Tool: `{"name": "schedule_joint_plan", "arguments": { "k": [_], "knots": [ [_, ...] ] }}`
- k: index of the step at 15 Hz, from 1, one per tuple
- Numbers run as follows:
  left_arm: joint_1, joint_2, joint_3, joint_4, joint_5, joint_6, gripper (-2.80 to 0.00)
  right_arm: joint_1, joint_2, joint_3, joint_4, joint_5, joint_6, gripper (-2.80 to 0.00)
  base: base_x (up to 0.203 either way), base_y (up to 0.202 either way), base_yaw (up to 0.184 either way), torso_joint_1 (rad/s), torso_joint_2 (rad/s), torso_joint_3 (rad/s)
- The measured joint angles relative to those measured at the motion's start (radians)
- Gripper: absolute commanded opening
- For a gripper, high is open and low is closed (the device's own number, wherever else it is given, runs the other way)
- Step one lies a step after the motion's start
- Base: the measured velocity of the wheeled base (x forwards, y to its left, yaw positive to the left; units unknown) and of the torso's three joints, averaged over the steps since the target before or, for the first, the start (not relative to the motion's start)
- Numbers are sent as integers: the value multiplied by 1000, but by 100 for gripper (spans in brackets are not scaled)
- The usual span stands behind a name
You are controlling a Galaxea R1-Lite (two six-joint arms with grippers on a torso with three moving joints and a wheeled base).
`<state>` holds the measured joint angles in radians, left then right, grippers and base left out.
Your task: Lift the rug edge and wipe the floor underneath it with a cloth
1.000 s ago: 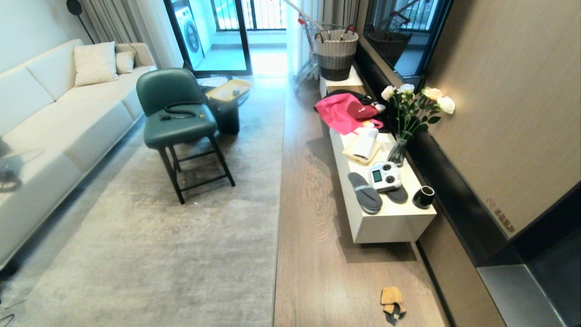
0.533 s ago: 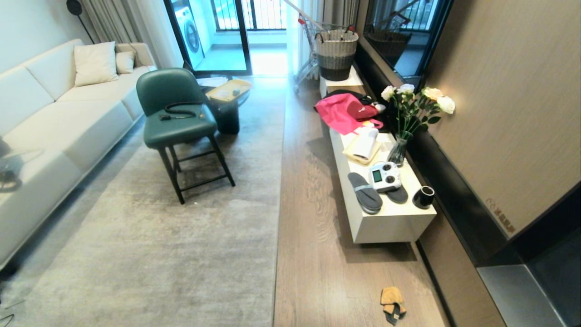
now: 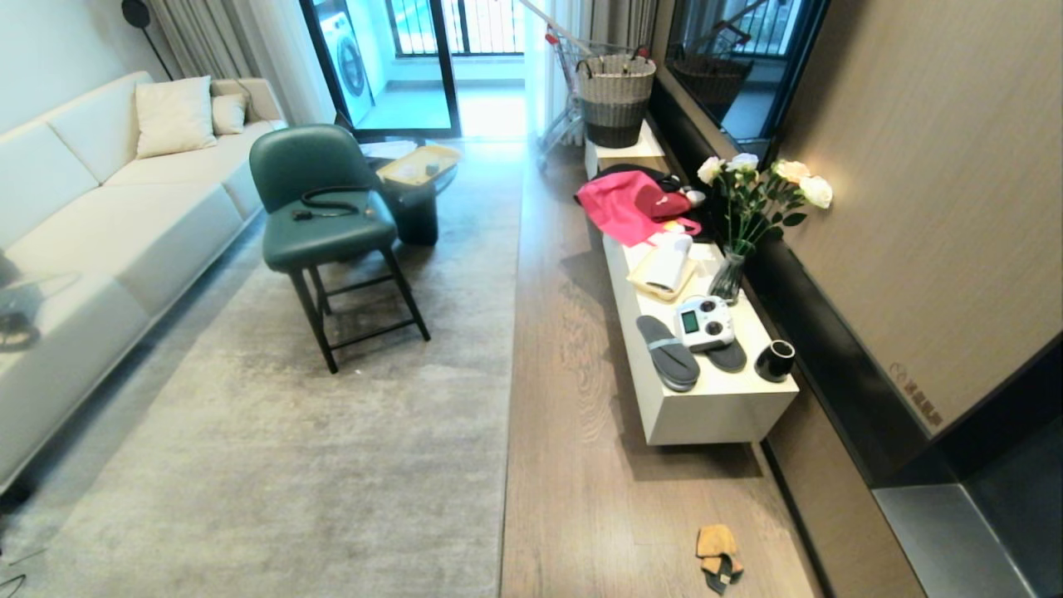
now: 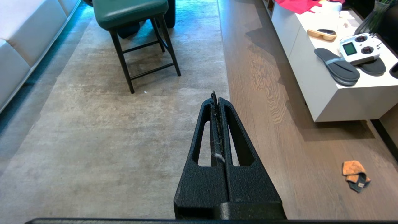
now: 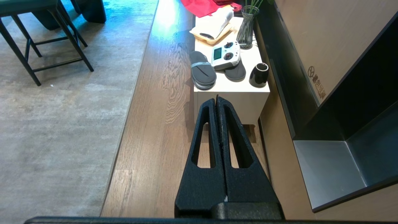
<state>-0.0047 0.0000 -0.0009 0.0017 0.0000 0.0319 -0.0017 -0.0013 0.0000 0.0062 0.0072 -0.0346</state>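
Brown wood-grain plank floor [image 3: 581,465] fills the lower middle of our head view; the small orange-tan fuzzy cloth [image 3: 719,558] lies at its bottom right, nearer our right gripper [image 5: 217,98]. Both it and our left gripper [image 4: 215,94] are closed, empty. The pale grey rug edge [image 3: 507,399] runs straight up the frame.

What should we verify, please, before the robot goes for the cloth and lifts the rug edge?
1. Cloth located: ok, crumpled on the floor near the white bench.
2. Rug edge reachable: ok, lying flat and straight, nothing on it.
3. Left gripper free: ok, shut and empty, above the rug border.
4. Right gripper free: ok, shut and empty; must open before grasping.
5. Green chair clear of the edge: ok, standing further in on the rug.
6. Dirt under rug: cannot tell.
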Motion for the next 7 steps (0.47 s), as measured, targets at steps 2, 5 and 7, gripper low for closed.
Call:
{"name": "schedule_joint_plan", "arguments": {
  "k": [2,5,7],
  "knots": [
    [0,0,0,0,0,0,-280,0,0,0,0,-1,2,-280,0,0,0,0,0,0],
    [0,0,0,0,0,0,-280,0,0,0,0,-5,5,-280,0,0,0,0,0,0],
    [0,0,0,0,0,0,-280,0,0,0,0,-4,9,-280,0,0,0,0,0,0]
  ]
}}
